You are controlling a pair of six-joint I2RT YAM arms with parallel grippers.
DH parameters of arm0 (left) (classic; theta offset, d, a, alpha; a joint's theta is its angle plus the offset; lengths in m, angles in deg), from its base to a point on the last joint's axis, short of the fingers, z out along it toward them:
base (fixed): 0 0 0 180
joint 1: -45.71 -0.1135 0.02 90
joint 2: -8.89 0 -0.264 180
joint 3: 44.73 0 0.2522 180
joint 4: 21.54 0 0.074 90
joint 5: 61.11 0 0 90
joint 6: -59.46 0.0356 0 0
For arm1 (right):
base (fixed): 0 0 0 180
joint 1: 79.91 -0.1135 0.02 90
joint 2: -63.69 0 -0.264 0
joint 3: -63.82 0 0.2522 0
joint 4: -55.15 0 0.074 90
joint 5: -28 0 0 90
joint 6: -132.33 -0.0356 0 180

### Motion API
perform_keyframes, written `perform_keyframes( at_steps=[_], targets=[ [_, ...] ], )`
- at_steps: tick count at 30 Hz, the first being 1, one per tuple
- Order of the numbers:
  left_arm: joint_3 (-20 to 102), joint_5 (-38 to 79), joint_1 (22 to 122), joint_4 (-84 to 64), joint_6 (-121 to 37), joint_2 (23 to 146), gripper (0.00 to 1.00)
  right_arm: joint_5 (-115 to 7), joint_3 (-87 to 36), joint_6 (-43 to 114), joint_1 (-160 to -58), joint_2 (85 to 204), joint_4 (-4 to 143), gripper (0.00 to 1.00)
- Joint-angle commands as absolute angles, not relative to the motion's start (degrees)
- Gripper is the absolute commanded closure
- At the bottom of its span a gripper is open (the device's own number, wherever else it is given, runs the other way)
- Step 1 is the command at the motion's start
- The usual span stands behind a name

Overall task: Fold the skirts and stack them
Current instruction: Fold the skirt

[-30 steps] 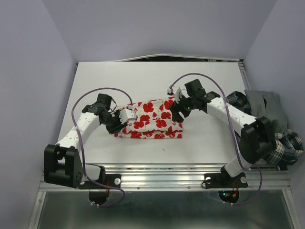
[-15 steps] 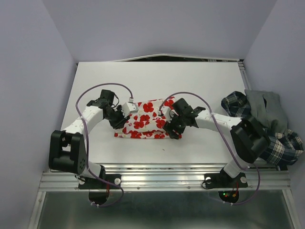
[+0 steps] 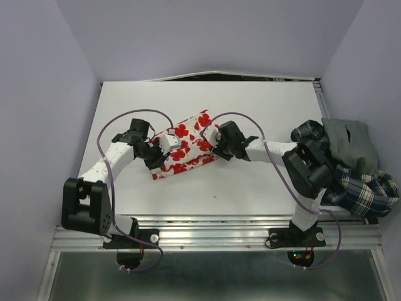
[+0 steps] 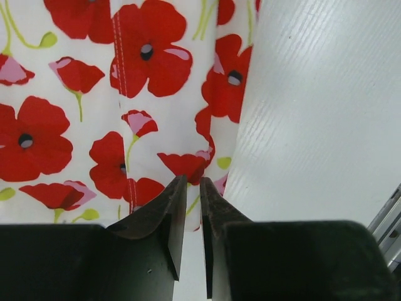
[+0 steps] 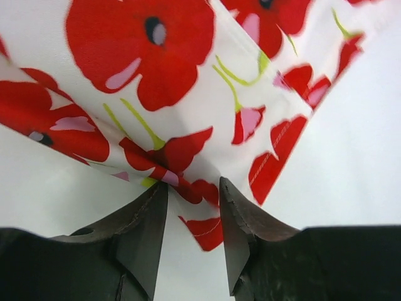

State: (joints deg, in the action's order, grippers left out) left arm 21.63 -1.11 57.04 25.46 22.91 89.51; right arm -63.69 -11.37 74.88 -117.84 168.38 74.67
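Observation:
The white skirt with red flowers (image 3: 185,145) lies folded in a slanted band at mid-table, its right end swung toward the far side. My left gripper (image 3: 162,152) is at its left end. In the left wrist view the left gripper (image 4: 190,183) is nearly closed, with the skirt's edge (image 4: 156,94) beneath the thin gap. My right gripper (image 3: 212,140) is at the right end. In the right wrist view the right gripper (image 5: 193,185) is part open around a bunched corner of the skirt (image 5: 182,106). The grey skirt (image 3: 351,139) and the plaid skirt (image 3: 369,194) lie heaped at the right edge.
The heap of grey and plaid cloth spills over the table's right edge (image 3: 321,106) beside the right arm's base. A metal rail (image 3: 219,226) runs along the near edge. Bare white tabletop (image 3: 207,100) stretches behind the floral skirt.
Both grippers have narrowed over the floral skirt. The right gripper moved left and toward the far side, swinging the skirt's right end with it, so the skirt now lies slanted.

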Motion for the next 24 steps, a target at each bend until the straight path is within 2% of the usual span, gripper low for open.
perform_keyframes(
  at_steps=[1,3,5,6,9,12,17,20,24],
  targets=[
    [20.54,-2.06,58.19,25.80,20.87,83.61,0.72,-69.29,-17.08,82.30,-112.88,172.41,66.82,0.56],
    [19.84,0.39,59.85,23.45,19.13,81.94,0.68,-70.43,-20.86,83.11,-110.51,173.29,62.96,0.53],
    [19.31,2.51,60.91,20.01,16.23,81.14,0.66,-72.53,-23.93,82.24,-109.10,174.16,60.39,0.44],
    [19.22,4.00,61.35,17.04,13.78,81.32,0.62,-72.98,-27.95,80.93,-108.56,174.61,60.73,0.41],
    [20.70,7.52,61.97,12.10,9.89,84.81,0.61,-71.58,-31.67,79.60,-107.50,173.65,64.06,0.35],
    [22.90,10.34,62.76,9.46,7.43,90.08,0.62,-70.18,-30.89,75.56,-107.50,170.41,66.87,0.34],
    [23.88,15.35,67.49,7.87,6.72,97.83,0.65,-65.79,-29.84,58.97,-106.89,166.71,76.19,0.36],
    [21.86,17.28,70.48,8.48,7.95,100.73,0.68,-59.40,-28.17,48.07,-105.57,164.68,81.37,0.40],
    [20.28,18.25,75.66,12.60,8.13,103.11,0.80,-52.69,-25.10,34.89,-102.59,163.36,83.41,0.46]
  ],
)
